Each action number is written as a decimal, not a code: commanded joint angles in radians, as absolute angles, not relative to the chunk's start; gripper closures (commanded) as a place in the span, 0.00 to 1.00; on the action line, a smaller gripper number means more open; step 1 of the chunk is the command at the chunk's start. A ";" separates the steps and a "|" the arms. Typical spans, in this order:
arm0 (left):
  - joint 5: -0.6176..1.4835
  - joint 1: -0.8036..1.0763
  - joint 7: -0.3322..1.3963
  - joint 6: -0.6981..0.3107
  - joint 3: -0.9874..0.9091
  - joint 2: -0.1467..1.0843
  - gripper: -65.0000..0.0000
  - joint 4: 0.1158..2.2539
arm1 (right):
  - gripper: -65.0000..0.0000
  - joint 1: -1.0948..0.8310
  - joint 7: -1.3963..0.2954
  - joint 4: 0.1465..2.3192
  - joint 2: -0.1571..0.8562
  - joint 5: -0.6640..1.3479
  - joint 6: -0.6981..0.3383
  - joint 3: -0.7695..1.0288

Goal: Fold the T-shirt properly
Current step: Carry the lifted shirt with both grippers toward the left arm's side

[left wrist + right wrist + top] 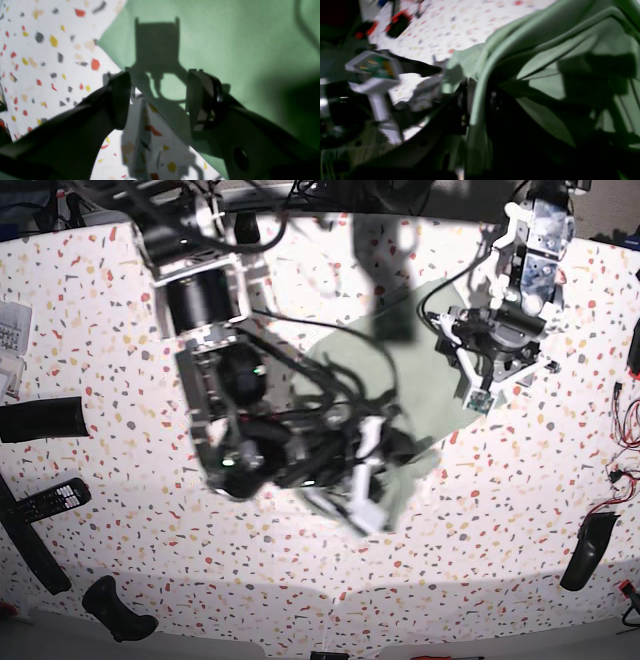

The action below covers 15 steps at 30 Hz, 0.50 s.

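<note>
The pale sage-green T-shirt [425,375] lies bunched in the middle of the speckled table [520,510]. My right gripper [476,100] is shut on a thick fold of the T-shirt [545,32], which runs up between the jaws and is lifted off the table. In the base view the right gripper [395,448] is at the shirt's near edge. My left gripper [160,100] is open and empty, hovering over a straight edge of the T-shirt [225,42], with one finger over the table and one over the cloth. In the base view the left gripper [482,385] is at the shirt's right edge.
A black cylinder [45,420], a remote [45,498] and a black handle-like object [120,610] lie at the table's left and front left. A black item [585,550] and red wires [620,475] are at the right edge. Cables hang at the back.
</note>
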<state>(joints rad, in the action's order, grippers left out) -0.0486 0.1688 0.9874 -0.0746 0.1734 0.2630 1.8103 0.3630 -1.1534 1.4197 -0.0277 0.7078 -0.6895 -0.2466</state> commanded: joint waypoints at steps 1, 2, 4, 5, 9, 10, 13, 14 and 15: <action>-0.051 0.155 0.971 -0.068 0.171 0.267 0.49 1.825 | 1.00 0.393 -1.129 1.433 -0.046 0.737 -0.698 -0.255; -0.052 0.155 0.971 -0.068 0.171 0.267 0.49 1.825 | 1.00 0.393 -1.131 1.433 -0.059 0.737 -0.698 -0.266; -0.063 0.155 0.972 -0.068 0.171 0.267 0.49 1.826 | 1.00 0.393 -1.131 1.433 -0.078 0.737 -0.698 -0.286; -0.078 0.155 0.973 -0.068 0.171 0.267 0.49 1.826 | 1.00 0.393 -1.132 1.433 -0.086 0.737 -0.698 -0.294; -0.139 0.155 0.981 -0.066 0.154 0.267 0.49 1.827 | 1.00 0.393 -1.132 1.433 -0.099 0.737 -0.698 -0.309; -0.141 0.155 0.994 -0.059 0.137 0.267 0.49 1.829 | 1.00 0.393 -1.133 1.433 -0.099 0.736 -0.698 -0.308; -0.141 0.155 1.036 -0.048 0.066 0.267 0.49 1.853 | 1.00 0.393 -1.133 1.433 -0.100 0.737 -0.698 -0.308; -0.141 0.155 1.046 -0.049 0.039 0.267 0.49 1.866 | 1.00 0.393 -1.133 1.433 -0.100 0.737 -0.698 -0.308; -0.140 0.155 1.053 -0.049 0.016 0.267 0.49 1.883 | 1.00 0.393 -1.132 1.433 -0.100 0.737 -0.698 -0.308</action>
<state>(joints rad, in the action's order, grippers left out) -0.1314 0.1661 1.0630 -0.0551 0.0162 0.2611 1.8603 0.3630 -1.1542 1.4197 -0.0864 0.7078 -0.6899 -0.3088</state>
